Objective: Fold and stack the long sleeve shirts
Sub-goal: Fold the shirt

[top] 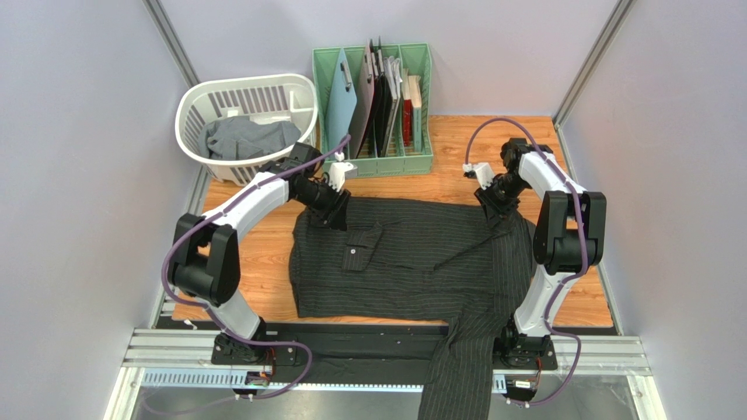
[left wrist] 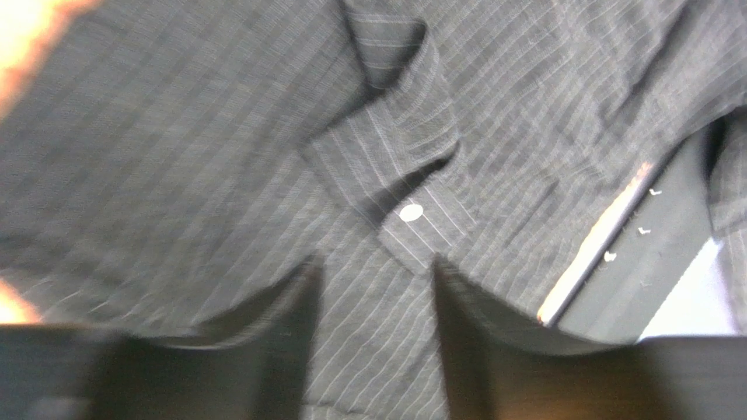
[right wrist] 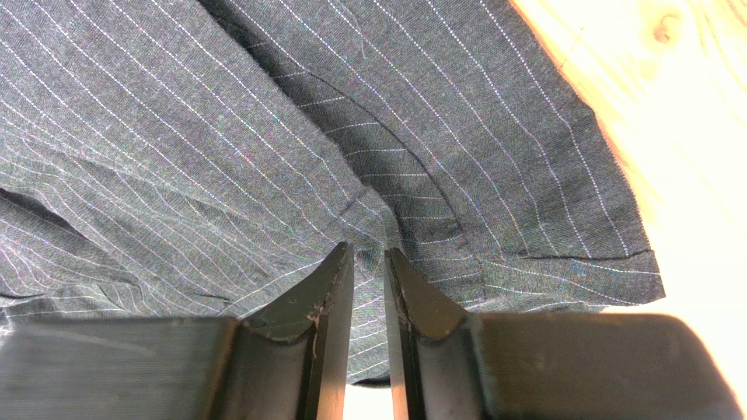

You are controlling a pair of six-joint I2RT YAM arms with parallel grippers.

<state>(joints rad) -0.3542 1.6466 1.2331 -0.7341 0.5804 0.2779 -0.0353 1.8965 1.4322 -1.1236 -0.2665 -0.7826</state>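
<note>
Your black pinstriped cloth shirt (top: 412,254) runs left-right; at its far edge, left gripper (left wrist: 373,271) parted, right gripper (right wrist: 368,254) narrow, hold unclear.

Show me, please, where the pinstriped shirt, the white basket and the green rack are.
pinstriped shirt (top: 421,254): top external view, middle of its body.
white basket (top: 263,96): top external view, far slotted wall.
green rack (top: 377,164): top external view, near front wall.
</note>
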